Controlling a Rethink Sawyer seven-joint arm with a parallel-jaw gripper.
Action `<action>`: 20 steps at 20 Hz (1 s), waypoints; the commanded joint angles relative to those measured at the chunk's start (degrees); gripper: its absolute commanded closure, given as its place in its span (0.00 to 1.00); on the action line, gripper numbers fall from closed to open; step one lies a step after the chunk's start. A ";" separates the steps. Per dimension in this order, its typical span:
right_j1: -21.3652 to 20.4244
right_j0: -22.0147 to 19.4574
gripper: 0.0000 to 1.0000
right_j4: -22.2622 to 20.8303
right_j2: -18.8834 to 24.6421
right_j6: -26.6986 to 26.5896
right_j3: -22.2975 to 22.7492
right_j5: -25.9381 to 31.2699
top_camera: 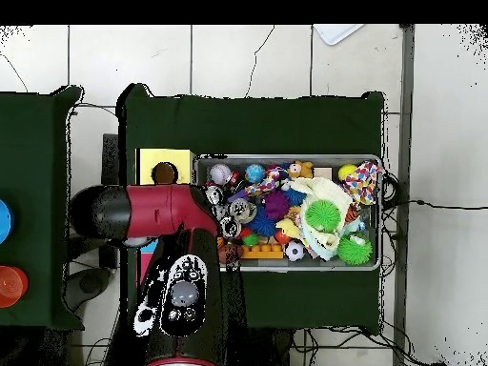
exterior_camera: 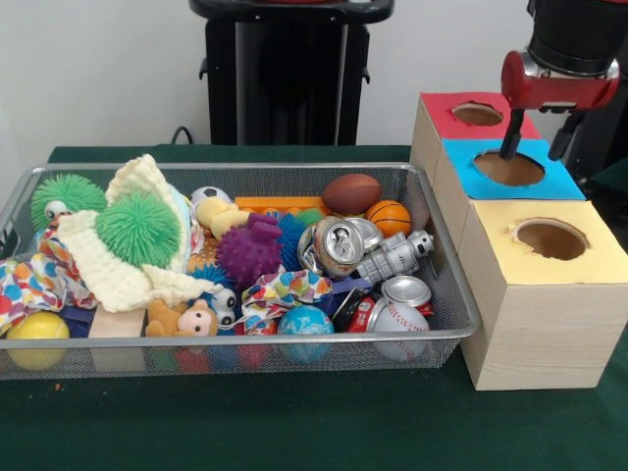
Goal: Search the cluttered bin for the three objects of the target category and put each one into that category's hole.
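Observation:
The silver wire-mesh bin (exterior_camera: 245, 339) lies on the green table, packed with toys; it also shows in the overhead view (top_camera: 286, 158). No see-through plastic bags show in either view. The red-topped hole (exterior_camera: 478, 114) is at the far end of the row of wooden boxes, to the right of the bin. My gripper (exterior_camera: 536, 147) hangs open and empty just above the blue-topped hole (exterior_camera: 508, 169), next to the red one. In the overhead view my arm (top_camera: 162, 214) hides the gripper and the red top.
The yellow-topped hole (exterior_camera: 551, 238) is nearest the camera. The bin holds crushed cans (exterior_camera: 339, 245), a purple spiky ball (exterior_camera: 248, 252), green spiky balls (exterior_camera: 137, 228), a cream knitted cloth (exterior_camera: 108, 265), a football (exterior_camera: 351, 193), a baseball (exterior_camera: 397, 319) and a globe ball (exterior_camera: 305, 322).

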 commanded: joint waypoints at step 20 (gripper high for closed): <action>-5.34 -6.87 0.00 -4.94 -1.45 -1.84 0.91 6.14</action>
